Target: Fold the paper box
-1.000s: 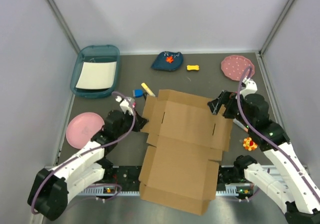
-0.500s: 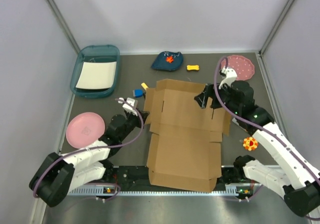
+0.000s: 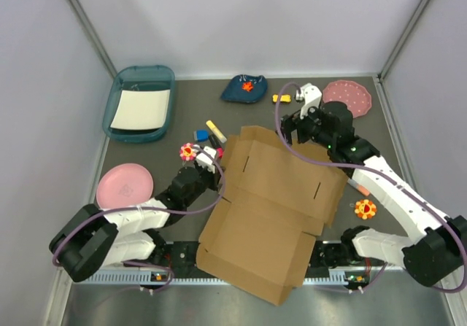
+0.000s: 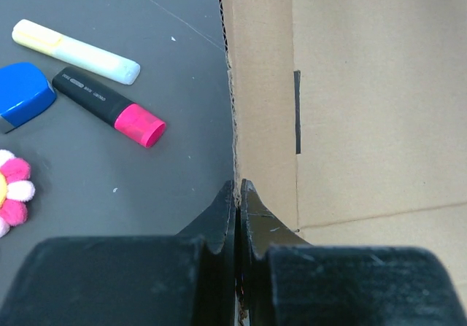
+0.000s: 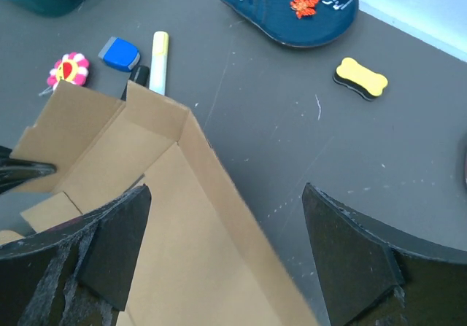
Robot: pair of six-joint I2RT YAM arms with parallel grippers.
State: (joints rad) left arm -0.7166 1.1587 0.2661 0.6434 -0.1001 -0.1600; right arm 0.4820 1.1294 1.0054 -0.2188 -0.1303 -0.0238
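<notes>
Jaws of the left gripper [image 4: 237, 189] are pressed together on the left side edge of the paper box [image 3: 270, 209]; the left wrist view shows the corrugated edge running down into the pinch. Jaws of the right gripper [image 5: 226, 195] are spread wide and straddle the far wall of the box without gripping it. You cannot tell from these views whether either right finger touches the cardboard.

Locate the box in the middle of the counter [image 3: 190, 111], between the two arms. Its near panel reaches over the near edge by the arm bases.

Assess progress as follows:

1. Done: the far wall is partly raised along its crease. A short corner tab is bent inward at its left end, as the right wrist view shows.
2. Not done: the base and the large near panel lie nearly flat. The side walls are not erected.
3. Not done: the two slots in the base are unfilled, so no tab is locked.
4. Not done: the lid is not closed.

Treat the task as early-stage. Most creases have yet to be folded, and the one raised wall is judged likely to fall back if nothing secures it.
</notes>
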